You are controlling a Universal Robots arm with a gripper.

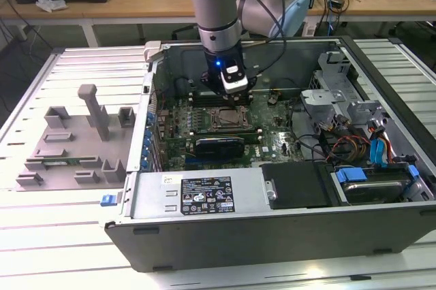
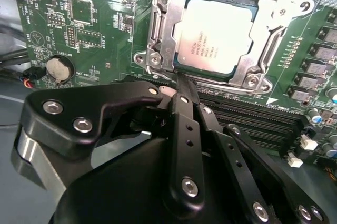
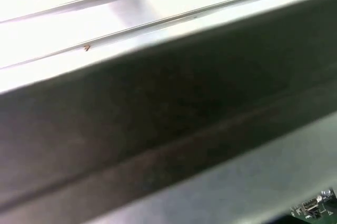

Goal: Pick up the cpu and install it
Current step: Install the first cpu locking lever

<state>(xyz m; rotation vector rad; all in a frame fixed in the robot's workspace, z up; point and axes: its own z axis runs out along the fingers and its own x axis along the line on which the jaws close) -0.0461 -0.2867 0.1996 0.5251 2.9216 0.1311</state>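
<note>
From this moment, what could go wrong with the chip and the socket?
1. The cpu lies inside the socket frame, and the gripper sits right at the frame's edge; a sideways slip could knock the chip askew.
2. The memory slots and small capacitors lie close beside the arm's linkage, so a careless move might strike them.

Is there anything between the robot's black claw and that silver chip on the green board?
Only the socket's metal frame around the cpu. In the second wrist view the gripper tip sits at that frame's edge.
</note>
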